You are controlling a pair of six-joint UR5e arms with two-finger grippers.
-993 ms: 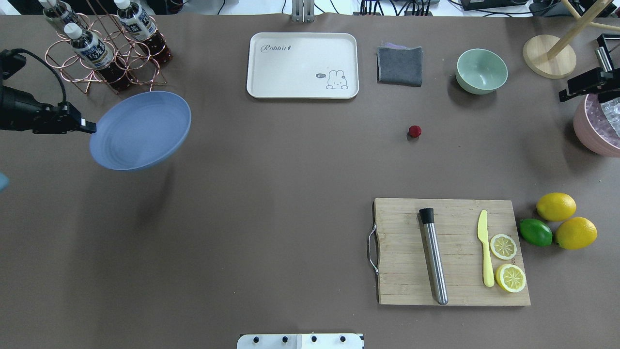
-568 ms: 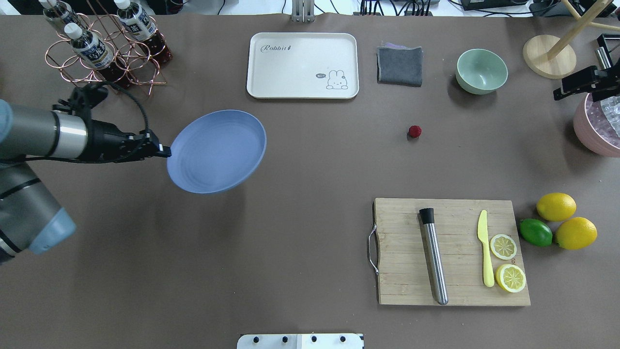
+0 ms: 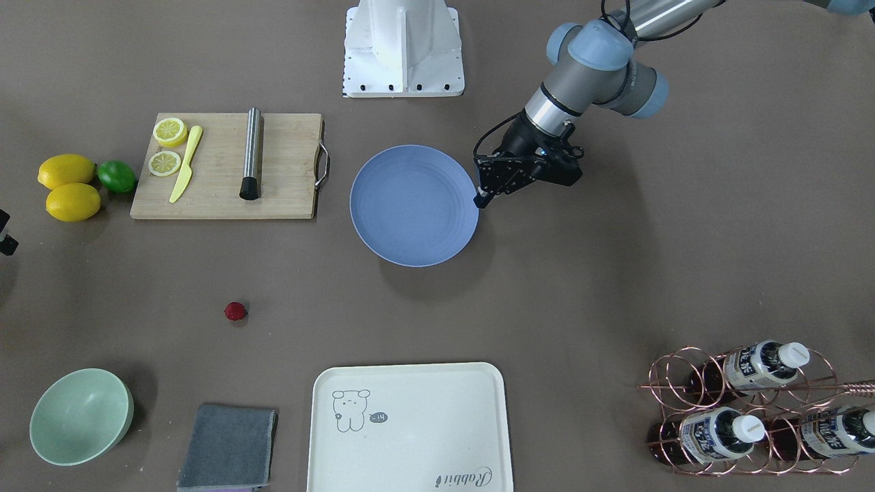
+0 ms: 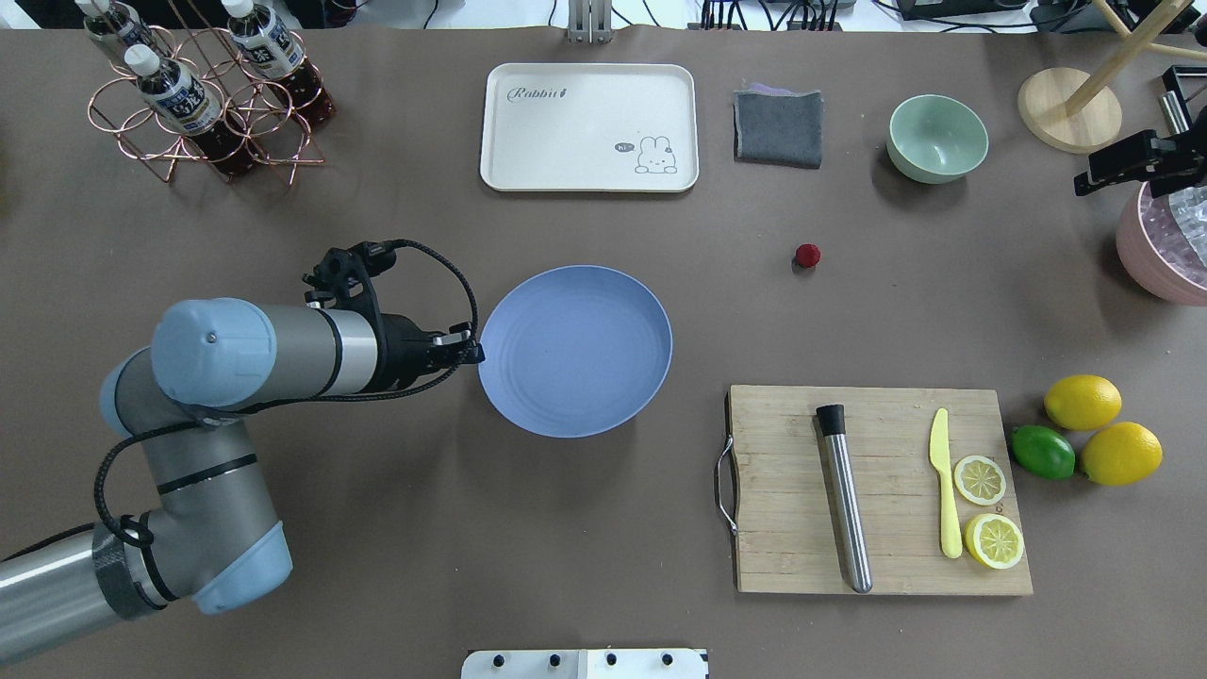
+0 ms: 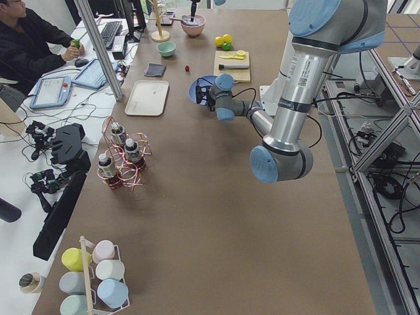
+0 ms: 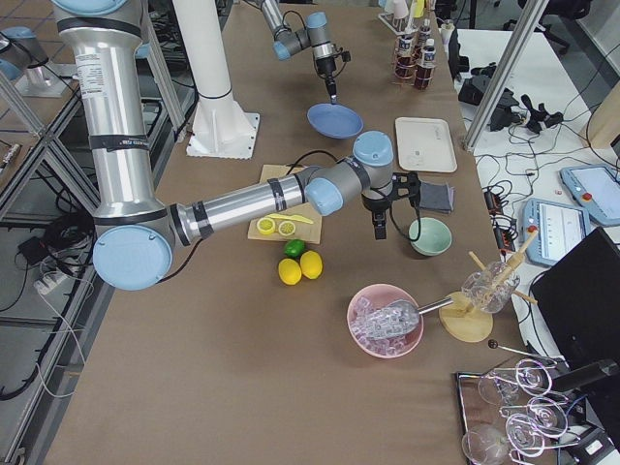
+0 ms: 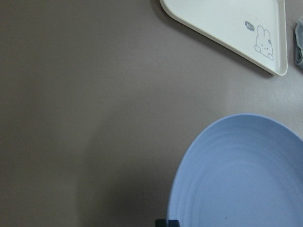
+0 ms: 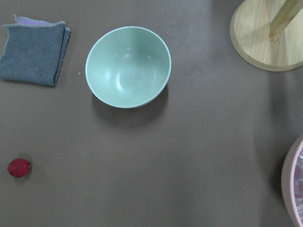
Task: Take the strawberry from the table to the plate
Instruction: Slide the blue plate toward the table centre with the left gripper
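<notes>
The strawberry (image 4: 806, 256) (image 3: 235, 311), small and dark red, lies on the table (image 4: 566, 528) right of centre; the right wrist view has it at lower left (image 8: 19, 168). My left gripper (image 4: 474, 354) (image 3: 480, 200) is shut on the near-left rim of the blue plate (image 4: 575, 351) (image 3: 413, 205) (image 7: 241, 175). The plate hangs a little above the table's middle and casts a shadow. My right gripper (image 4: 1099, 174) hovers open at the far right edge, well away from the strawberry, with nothing in it.
A cutting board (image 4: 882, 490) with a steel muddler, yellow knife and lemon slices lies front right, with lemons (image 4: 1120, 454) and a lime beside it. At the back stand a cream tray (image 4: 589, 127), grey cloth (image 4: 778, 127), green bowl (image 4: 937, 138), bottle rack (image 4: 203, 94) and pink ice bowl (image 4: 1169, 255).
My left arm has swung in from the left edge and carried the plate rightward and nearer, to the table's middle. The strawberry has not moved; the right gripper barely shifted.
</notes>
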